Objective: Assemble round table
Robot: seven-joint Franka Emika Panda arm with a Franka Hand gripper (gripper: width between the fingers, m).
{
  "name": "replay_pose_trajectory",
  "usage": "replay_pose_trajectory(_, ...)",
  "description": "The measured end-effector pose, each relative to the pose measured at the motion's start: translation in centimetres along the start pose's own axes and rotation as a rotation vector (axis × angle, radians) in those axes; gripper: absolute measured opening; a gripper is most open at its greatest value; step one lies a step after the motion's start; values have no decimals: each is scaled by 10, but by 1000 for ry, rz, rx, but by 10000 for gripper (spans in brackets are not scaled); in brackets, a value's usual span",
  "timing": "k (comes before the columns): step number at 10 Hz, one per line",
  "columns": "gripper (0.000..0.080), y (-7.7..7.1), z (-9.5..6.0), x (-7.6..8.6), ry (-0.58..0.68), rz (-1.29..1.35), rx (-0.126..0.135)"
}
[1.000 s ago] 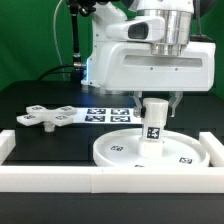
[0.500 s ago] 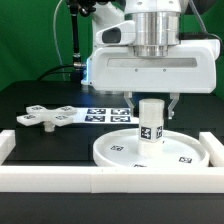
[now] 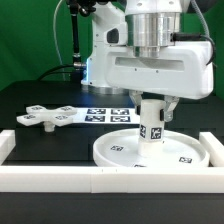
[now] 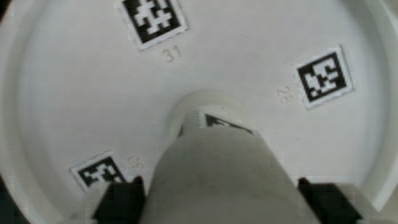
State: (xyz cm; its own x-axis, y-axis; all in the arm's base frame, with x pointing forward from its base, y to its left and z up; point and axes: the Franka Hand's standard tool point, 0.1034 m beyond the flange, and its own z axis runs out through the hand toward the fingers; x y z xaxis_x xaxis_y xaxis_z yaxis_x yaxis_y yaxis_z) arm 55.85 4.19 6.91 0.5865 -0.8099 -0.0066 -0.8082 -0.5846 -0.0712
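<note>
Rail of white border (image 3: 60, 178) nearest, running across the front of the black table (image 3: 40, 140) in the exterior view, with a second short rail at that view's right edge. Just behind it, large round disc (image 3: 115, 150), lying flat with its rim up and small black-and-white tags (image 4: 155, 20) on its inner face. On the middle of the disc, short cylindrical post (image 3: 152, 128), standing on end with one tag facing the camera. Over the post, gripper (image 3: 153, 108), pointing straight down, fingers (image 4: 121, 200) clamped on the post from both sides; seen from the wrist view as dark pads pressed against either flank of the white post (image 4: 222, 165), with the disc floor (image 4: 89, 90) spread beneath. Farther back, toward the exterior view's left, flat cross-shaped piece (image 3: 45, 117), lying on the table well apart from the disc. Beside it, behind the disc, marker board (image 3: 103, 115), flat on the table.
</note>
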Motion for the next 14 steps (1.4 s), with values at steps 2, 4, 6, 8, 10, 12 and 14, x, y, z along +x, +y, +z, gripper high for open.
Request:
replay_pose_trajectory(2,410,-1,0,0,-7,159,6)
replay_pose_trajectory(4,410,-1,0,0,-15,280,14)
replay_pose_trajectory(6,410,-2,0,1,-20,319,25)
replay_pose_trajectory(8,459,-2,1,0,-20,256,25)
replay_pose_trajectory(10,603,-2,1,-1,-19,81,28)
replay_pose_trajectory(12,648,-1,2,-2,-24,-7,30)
replay_pose_trajectory(14,649,-1,2,-2,-21,-185,32)
